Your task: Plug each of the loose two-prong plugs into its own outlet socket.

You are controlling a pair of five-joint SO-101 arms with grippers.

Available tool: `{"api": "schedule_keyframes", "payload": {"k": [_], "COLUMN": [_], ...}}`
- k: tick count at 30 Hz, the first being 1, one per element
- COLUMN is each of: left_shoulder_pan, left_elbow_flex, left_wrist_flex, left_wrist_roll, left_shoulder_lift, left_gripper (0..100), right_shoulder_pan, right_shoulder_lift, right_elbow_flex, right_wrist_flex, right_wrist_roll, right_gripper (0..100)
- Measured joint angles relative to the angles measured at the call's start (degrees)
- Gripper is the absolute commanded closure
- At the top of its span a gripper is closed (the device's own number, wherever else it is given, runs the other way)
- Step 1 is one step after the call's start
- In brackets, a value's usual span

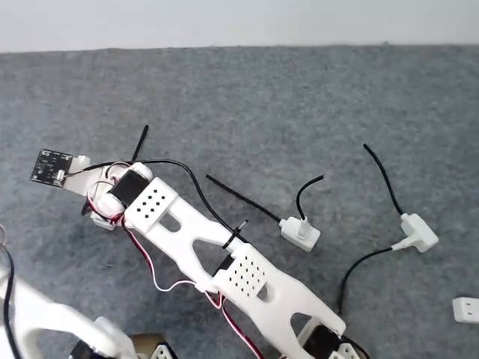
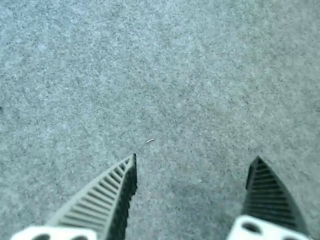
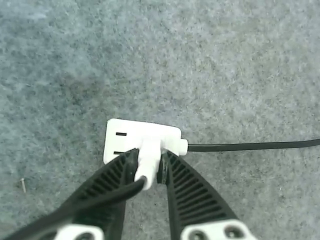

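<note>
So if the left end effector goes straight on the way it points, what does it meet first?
Probably just the grey carpet; the left end effector is open with nothing ahead.

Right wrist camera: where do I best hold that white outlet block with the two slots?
Grip the narrow white stub at the cable end of the outlet block, across its flat sides, coming in square to the cable. The stub is narrow enough to pinch, and the slots and cable stay clear.

Grey table (image 1: 247, 97) carries a central corded socket (image 1: 301, 232), an outer corded socket (image 1: 418, 232) and a white block (image 1: 465, 309).
</note>
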Motion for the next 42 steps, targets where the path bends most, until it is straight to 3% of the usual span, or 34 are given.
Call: {"api": "schedule_keyframes", "payload": {"k": [42], "left_shoulder_pan": [0.00], "left_elbow_flex": [0.00], "left_wrist_flex": [0.00], "left_wrist_roll": [0.00], "left_shoulder_lift": [0.09], "left_gripper": [65], "right_shoulder_pan": [0.44], "right_shoulder_lift": [5.36], "right_elbow_flex": [-2.29], "right_wrist_flex": [0.53], "right_wrist_roll": [-0.26], "right_gripper": [98.0]}}
